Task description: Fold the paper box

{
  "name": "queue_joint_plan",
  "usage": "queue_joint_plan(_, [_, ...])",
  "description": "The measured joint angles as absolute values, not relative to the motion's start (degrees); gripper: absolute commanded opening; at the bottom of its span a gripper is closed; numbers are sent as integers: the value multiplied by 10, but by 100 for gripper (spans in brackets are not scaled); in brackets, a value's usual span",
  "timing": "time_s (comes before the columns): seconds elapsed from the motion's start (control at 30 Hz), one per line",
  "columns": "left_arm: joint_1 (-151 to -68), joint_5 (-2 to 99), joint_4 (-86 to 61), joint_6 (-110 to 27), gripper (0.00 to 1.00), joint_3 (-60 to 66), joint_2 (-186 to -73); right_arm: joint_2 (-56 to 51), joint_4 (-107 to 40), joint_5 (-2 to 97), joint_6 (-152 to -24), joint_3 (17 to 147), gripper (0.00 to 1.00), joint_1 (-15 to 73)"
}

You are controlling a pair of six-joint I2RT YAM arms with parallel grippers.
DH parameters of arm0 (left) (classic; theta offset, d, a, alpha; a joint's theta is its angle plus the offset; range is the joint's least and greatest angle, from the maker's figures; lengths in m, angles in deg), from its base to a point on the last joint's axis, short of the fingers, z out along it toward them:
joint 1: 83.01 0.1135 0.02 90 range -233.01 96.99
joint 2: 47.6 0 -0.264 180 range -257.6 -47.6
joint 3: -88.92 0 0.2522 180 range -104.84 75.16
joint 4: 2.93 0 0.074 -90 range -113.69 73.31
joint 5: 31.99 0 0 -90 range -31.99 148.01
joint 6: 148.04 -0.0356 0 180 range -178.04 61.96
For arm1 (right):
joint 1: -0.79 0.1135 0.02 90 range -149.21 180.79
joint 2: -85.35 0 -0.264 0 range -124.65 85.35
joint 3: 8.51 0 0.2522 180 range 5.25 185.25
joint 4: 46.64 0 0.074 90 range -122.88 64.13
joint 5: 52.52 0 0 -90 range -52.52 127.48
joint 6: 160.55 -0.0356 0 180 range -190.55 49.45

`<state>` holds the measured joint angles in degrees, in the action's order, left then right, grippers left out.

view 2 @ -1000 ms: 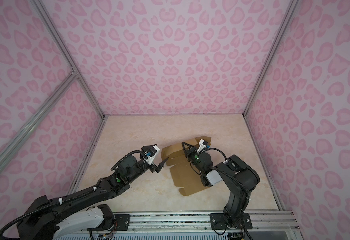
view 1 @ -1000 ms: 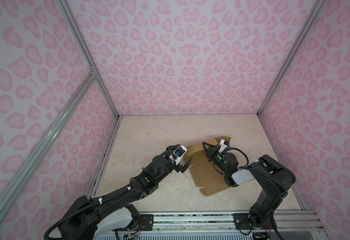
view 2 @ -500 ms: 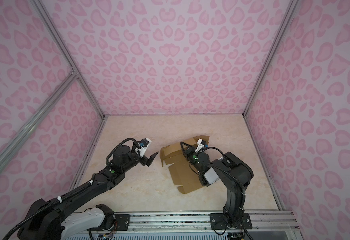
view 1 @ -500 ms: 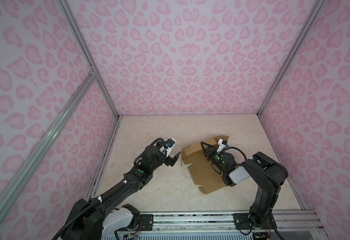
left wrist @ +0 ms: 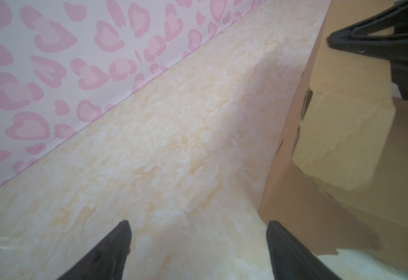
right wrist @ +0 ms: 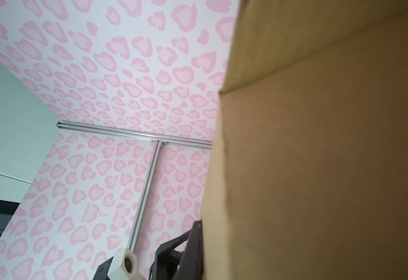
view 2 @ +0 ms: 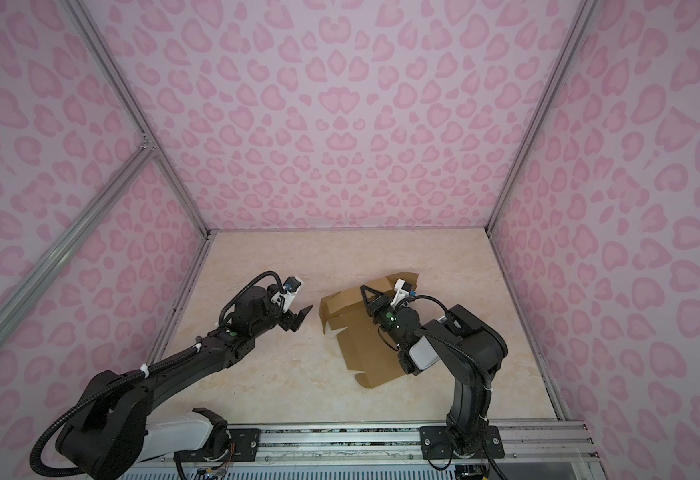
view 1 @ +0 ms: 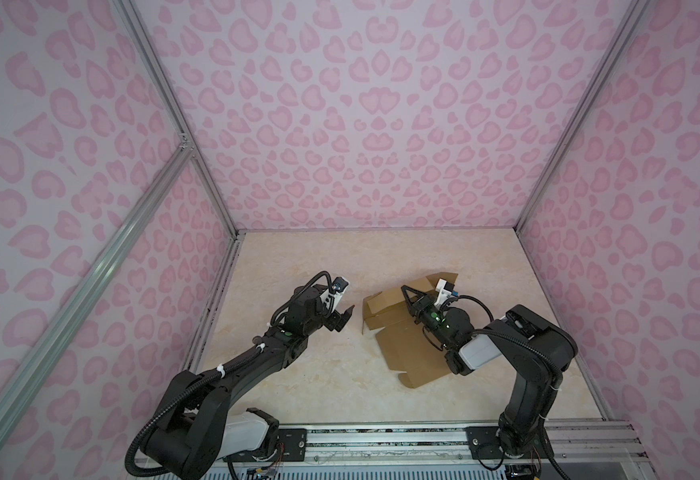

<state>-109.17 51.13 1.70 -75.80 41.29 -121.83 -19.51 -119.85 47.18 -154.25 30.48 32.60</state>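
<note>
The paper box (view 1: 406, 357) (view 2: 364, 357) is a brown cardboard piece lying right of the middle of the table, its far flaps raised. My right gripper (view 1: 405, 291) (view 2: 363, 289) is shut on an upright flap at the box's far side. In the right wrist view the cardboard (right wrist: 319, 169) fills the right half of the frame, with one black finger (right wrist: 193, 247) pressed flat against it and the other hidden behind it. My left gripper (view 1: 343, 318) (view 2: 303, 318) (left wrist: 198, 225) stands open and empty, a short gap left of the box's left corner (left wrist: 343, 150).
The table (view 1: 298, 270) is beige marble-patterned, closed in by pink heart-patterned walls (view 1: 360, 124) on three sides. A metal rail (view 1: 381, 440) carrying both arm bases runs along the front edge. The left arm's white wrist camera (right wrist: 123, 266) shows in the right wrist view.
My left gripper has drawn back to the left, away from the box's left flap, and stays open. The right gripper keeps its hold, and the box has shifted slightly.
</note>
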Motion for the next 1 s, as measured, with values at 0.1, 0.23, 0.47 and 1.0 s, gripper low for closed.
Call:
queue_joint_plan(0.1, [-1091, 510, 17, -756, 88, 409, -1235, -174, -1168, 474, -1534, 304, 6, 327])
queue_joint_plan(0.23, [-1092, 510, 17, -751, 88, 401, -1246, -157, -1139, 476, -1524, 304, 7, 327])
queue_joint_plan(0.47, [-1092, 505, 15, -752, 88, 379, -1267, -152, -1129, 476, -1522, 305, 7, 329])
queue_joint_plan(1.0, [-1125, 511, 4, -780, 88, 347, -1306, -145, -1112, 465, -1516, 308, 7, 343])
